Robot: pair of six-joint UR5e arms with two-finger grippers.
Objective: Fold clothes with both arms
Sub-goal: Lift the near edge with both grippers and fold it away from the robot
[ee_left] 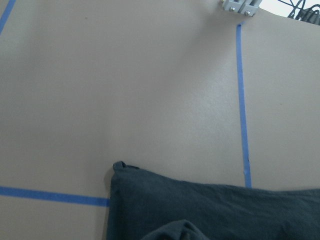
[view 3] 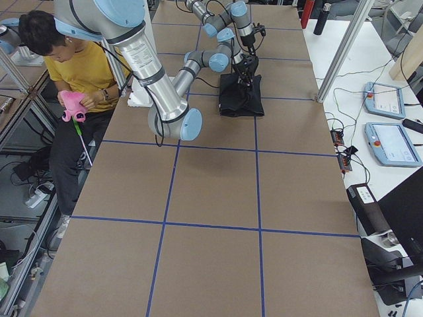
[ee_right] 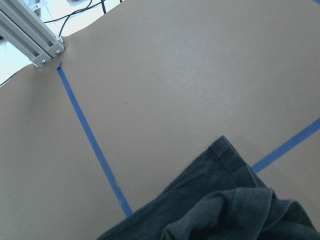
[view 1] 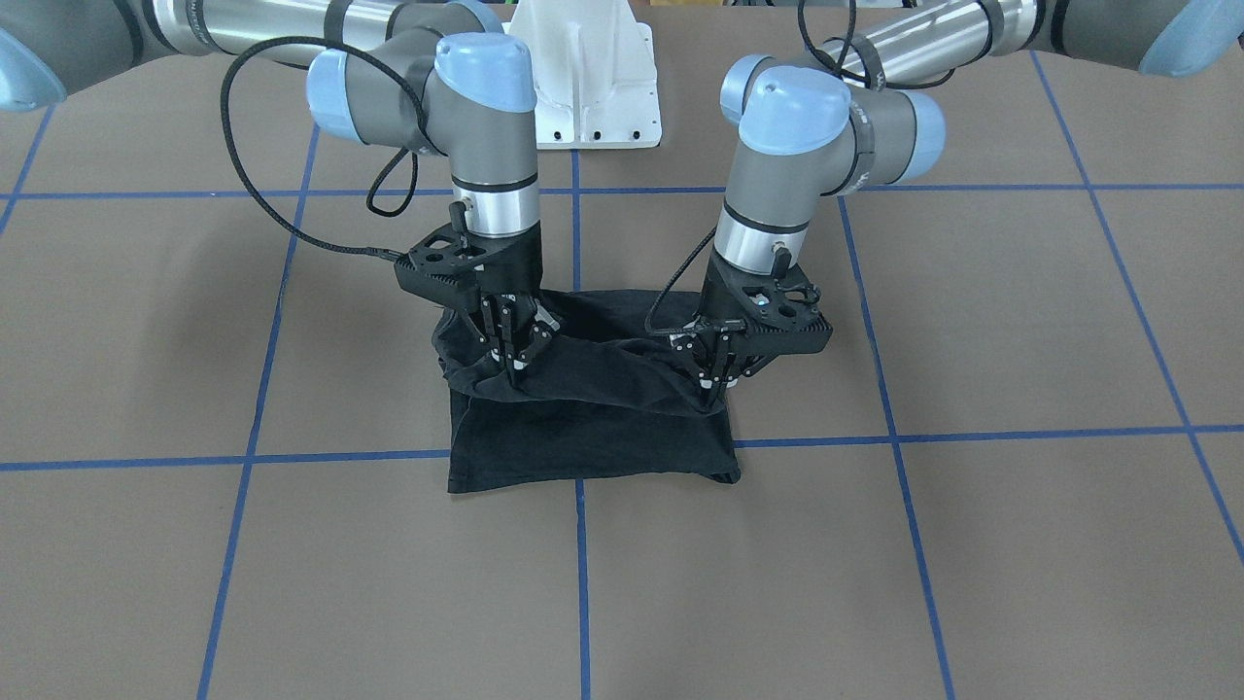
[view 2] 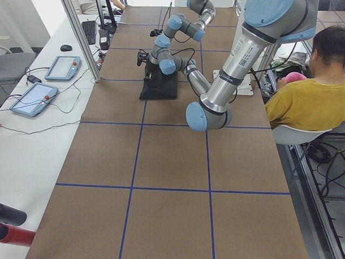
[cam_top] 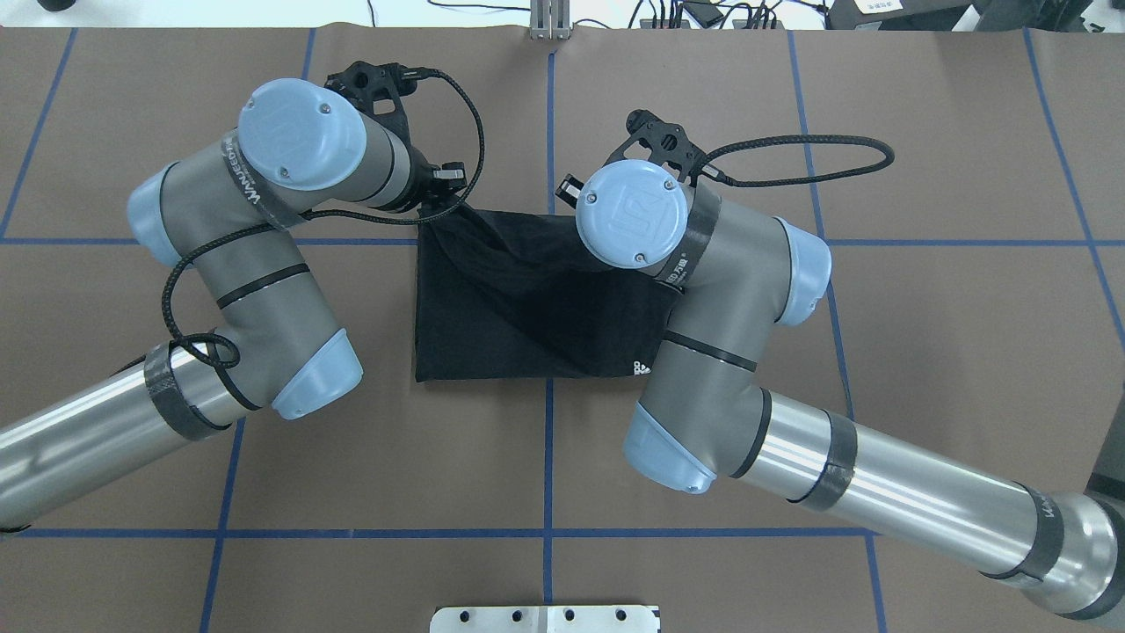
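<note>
**Shirt (view 1: 593, 449) pinched up by both corners**

The black shirt lies folded at the middle of the brown desk (view 1: 1020, 321), across a crossing of blue tape lines (view 1: 321, 457). The left fingers (view 1: 715, 381) and the right fingers (view 1: 515, 358) are each clenched on a corner of its top layer. That edge is bunched and lifted above the flat lower layer and sags between them. A small white logo (cam_top: 640, 367) shows at the shirt's edge nearest the robot

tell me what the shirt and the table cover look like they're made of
T-shirt: soft matte black fabric, probably cotton knit; it sags and wrinkles along the raised edge. Table cover: matte brown sheet, maybe paper or thin board; flat, marked off by blue tape lines.
</note>
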